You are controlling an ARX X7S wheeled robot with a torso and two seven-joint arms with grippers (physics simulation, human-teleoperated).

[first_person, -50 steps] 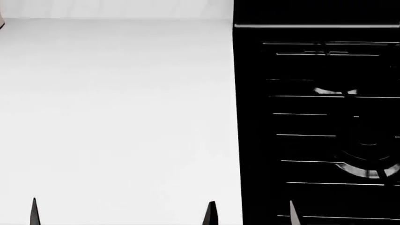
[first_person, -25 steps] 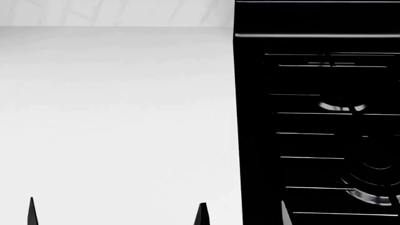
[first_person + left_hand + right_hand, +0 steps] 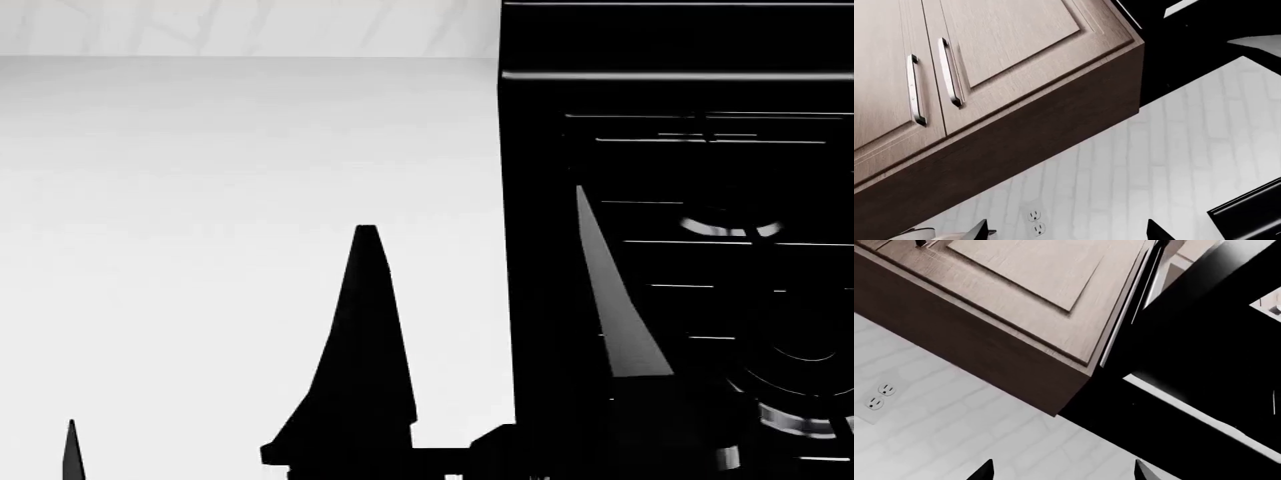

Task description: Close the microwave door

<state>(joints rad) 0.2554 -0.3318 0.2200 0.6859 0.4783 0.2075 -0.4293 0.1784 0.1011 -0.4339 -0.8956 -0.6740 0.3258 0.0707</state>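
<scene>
The microwave [image 3: 1201, 340] is a black body mounted beside the wooden wall cabinet [image 3: 1021, 280], seen from below in both wrist views and again as the microwave [image 3: 1201, 35]. It is out of the head view. A thin pale-edged strip [image 3: 1124, 315] runs along its cabinet side; I cannot tell how the door stands. My right gripper [image 3: 473, 215] is raised, open and empty, its fingers straddling the stove's left edge, apart from the microwave. In its own view the right gripper [image 3: 1062, 470] points up at the wall. My left gripper [image 3: 1066, 231] is open and empty, low at the counter's front.
A black stove [image 3: 694, 260] with grates and burners fills the right of the head view, next to a white counter [image 3: 240, 220]. The backsplash is white tile with a wall outlet [image 3: 1034, 222]. Cabinet doors carry metal handles [image 3: 951, 75].
My right gripper has risen far up into the head view, its two fingers now tall over the counter and stove edge. Before that the head view shifted slightly. The left fingertip stays put.
</scene>
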